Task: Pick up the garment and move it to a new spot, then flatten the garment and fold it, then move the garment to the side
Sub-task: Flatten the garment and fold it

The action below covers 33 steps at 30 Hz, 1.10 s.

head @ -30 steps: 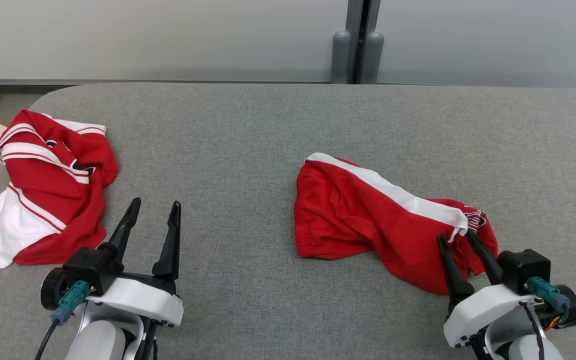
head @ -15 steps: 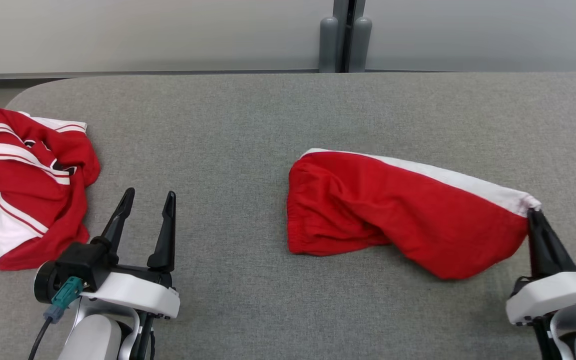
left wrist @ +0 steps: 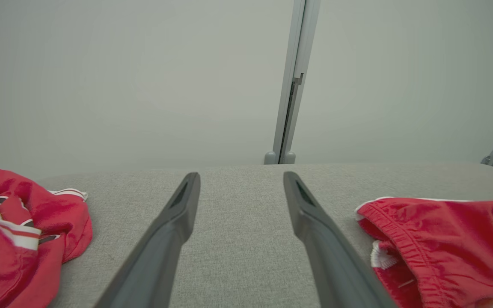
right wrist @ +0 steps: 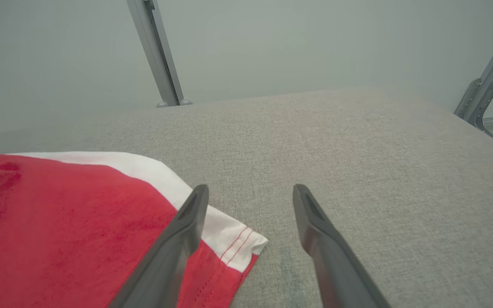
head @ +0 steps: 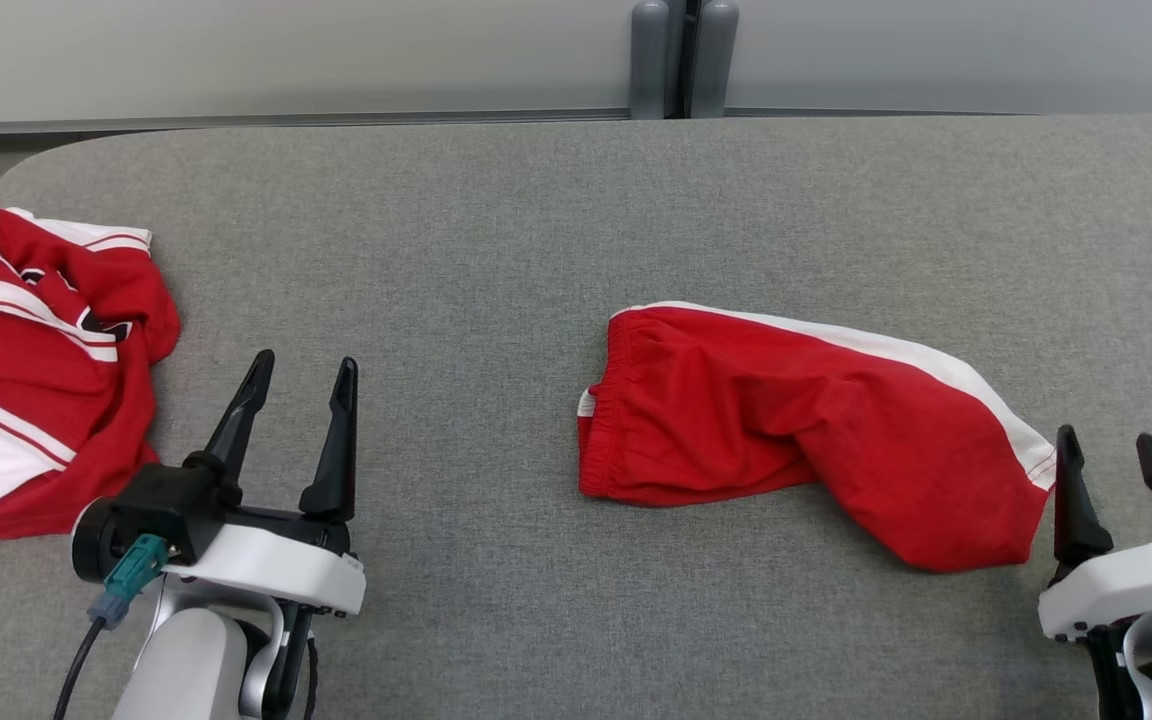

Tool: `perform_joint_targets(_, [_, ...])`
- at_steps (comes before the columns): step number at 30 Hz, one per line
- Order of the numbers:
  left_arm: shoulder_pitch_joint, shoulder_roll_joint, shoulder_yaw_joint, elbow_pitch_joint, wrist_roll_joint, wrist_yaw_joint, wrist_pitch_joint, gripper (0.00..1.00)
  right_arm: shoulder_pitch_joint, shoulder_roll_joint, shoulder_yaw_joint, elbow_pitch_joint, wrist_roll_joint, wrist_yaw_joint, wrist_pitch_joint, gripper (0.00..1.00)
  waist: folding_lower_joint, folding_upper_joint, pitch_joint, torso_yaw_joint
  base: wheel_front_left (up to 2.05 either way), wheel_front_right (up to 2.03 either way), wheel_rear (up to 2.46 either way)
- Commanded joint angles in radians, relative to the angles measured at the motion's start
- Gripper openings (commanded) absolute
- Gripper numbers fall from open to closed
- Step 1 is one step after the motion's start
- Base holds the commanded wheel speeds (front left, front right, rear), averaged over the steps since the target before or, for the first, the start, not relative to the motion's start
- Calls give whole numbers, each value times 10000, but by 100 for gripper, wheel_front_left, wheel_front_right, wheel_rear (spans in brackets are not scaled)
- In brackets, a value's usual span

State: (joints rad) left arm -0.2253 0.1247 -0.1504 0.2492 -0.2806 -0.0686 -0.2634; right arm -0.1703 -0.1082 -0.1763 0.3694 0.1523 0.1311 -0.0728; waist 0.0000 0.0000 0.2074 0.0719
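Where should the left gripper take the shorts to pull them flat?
Probably the elastic waistband, coming in low from the shorts' left end. That gathered edge faces the left gripper, which is open, and it stands slightly off the table, so one finger could slip under. The hem end lies by the right gripper.

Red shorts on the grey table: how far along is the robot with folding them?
Not folded yet: the red shorts lie stretched out on the grey table, though creased through the middle. In hand: nothing. The right gripper sits beside the leg hem with its fingers spread, and the left gripper is open and well clear. Left: smoothing, folding, then moving them aside.
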Motion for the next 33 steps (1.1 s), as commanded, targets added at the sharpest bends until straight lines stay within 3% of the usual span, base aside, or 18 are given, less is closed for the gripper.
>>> perform_joint_targets(1, [38, 35, 118, -17, 94, 6, -15, 100, -125, -90, 103, -348, 76, -7, -298, 100, 0, 0, -56, -35, 0, 0, 0])
perform_joint_targets(9, [493, -17, 424, -89, 238, 79, -16, 100, 197, -34, 945, -2596, -62, -5, -283, 100, 0, 0, -586, -176, 0, 0, 0])
perform_joint_targets(13, [714, -35, 460, -91, 285, 99, -16, 100, 452, 28, 1333, -3155, -107, -5, 16, 100, 0, 0, -852, -210, 0, 0, 0])
perform_joint_targets(21, [1381, -16, 422, 41, 338, 178, -16, 100, 1326, 243, 1924, -3443, 50, -5, 546, 100, 0, 0, -1367, -350, 0, 0, 0])
perform_joint_targets(33, [1491, 123, 332, 62, 305, 260, 23, 100, 1431, 388, 1918, -3341, 43, -5, 569, 100, 0, 0, -1508, -363, 0, 0, 0])
